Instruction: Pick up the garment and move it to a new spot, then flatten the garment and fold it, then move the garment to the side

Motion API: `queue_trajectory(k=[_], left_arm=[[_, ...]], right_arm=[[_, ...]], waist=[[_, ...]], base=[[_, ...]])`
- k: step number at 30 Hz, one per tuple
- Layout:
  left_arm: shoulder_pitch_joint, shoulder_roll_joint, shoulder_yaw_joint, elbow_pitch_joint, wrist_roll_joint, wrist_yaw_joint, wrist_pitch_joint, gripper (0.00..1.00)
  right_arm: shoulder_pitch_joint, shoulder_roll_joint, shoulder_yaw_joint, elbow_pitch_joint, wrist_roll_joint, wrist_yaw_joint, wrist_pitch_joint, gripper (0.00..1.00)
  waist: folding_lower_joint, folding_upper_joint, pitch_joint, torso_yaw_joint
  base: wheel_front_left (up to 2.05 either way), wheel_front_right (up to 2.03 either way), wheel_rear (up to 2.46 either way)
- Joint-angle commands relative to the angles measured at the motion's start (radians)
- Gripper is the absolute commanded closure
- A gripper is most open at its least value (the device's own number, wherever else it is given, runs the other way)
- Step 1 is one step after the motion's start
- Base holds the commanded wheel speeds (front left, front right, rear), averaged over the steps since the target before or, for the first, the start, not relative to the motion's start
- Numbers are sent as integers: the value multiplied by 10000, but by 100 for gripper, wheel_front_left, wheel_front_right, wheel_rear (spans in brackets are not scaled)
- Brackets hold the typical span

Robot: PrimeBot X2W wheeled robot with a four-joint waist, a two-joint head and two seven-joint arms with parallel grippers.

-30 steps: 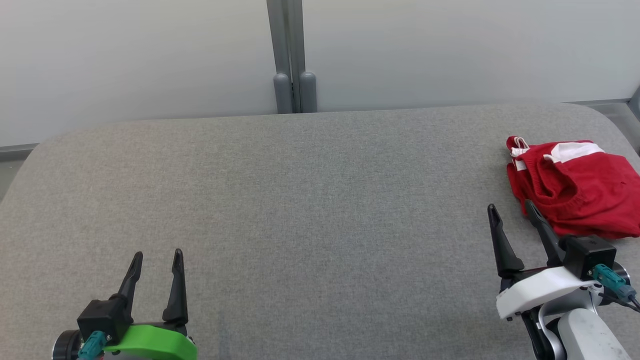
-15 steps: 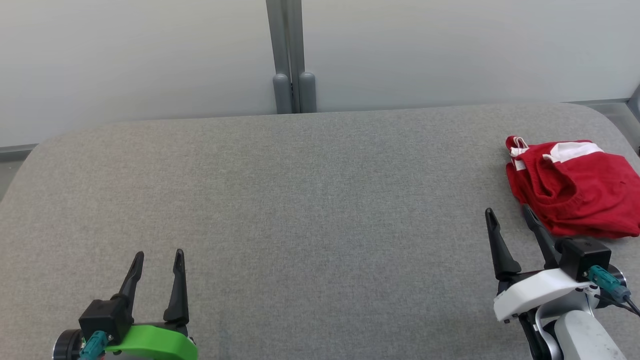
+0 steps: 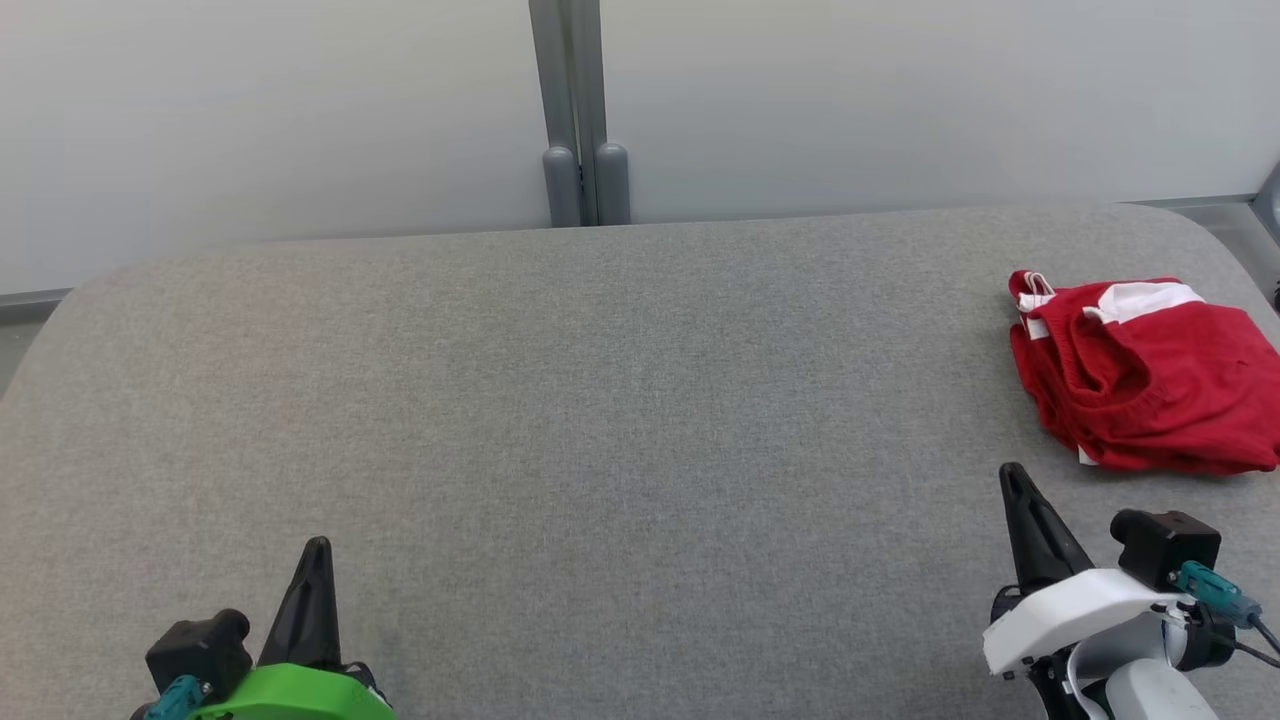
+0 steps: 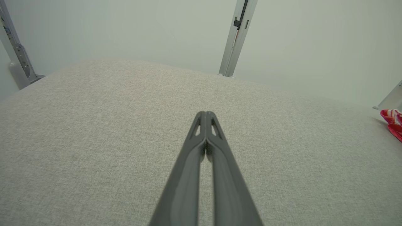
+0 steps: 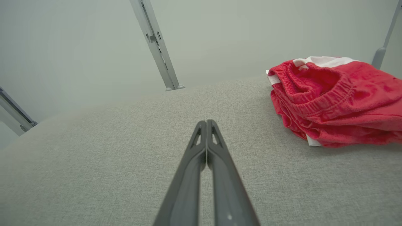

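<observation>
The garment point(image 3: 1150, 375) is red with white trim, folded into a compact bundle at the far right of the grey padded table point(image 3: 620, 400); it also appears in the right wrist view point(image 5: 339, 100), and a red corner of the garment point(image 4: 392, 121) reaches the left wrist view. My right gripper point(image 3: 1015, 480) sits near the front right, short of the bundle and apart from it, its fingers pressed together with nothing between them point(image 5: 206, 124). At the front left my left gripper point(image 3: 318, 550) is shut and empty too point(image 4: 205, 114).
A grey upright post point(image 3: 572, 110) stands behind the table's back edge, in front of pale wall panels. The table's rounded corners show at the far left and far right. The garment lies close to the right edge.
Both grippers have closed from open. Both have drawn back toward the bottom of the head view, the right one farther from the garment. The garment has not moved.
</observation>
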Motion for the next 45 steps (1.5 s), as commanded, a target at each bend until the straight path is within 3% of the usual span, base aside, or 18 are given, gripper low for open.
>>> queue_trajectory(k=[1,23,45], left_arm=[[-245,24,111,-185,-515,-29,98,100],[-515,-84,449,-373,-3981,-90,981,100],[-751,-174,752,-480,-6684,-150,1720,100]], right_arm=[[-201,-27,-121,-211,471,0,98,100],[-229,235,-589,-476,3840,0,1004,100],[-269,449,-979,-657,6495,-1,1740,100]], waist=[[0,0,5,-5],[0,0,65,-79],[0,0,125,-153]], base=[[0,0,0],[0,0,0],[0,0,0]])
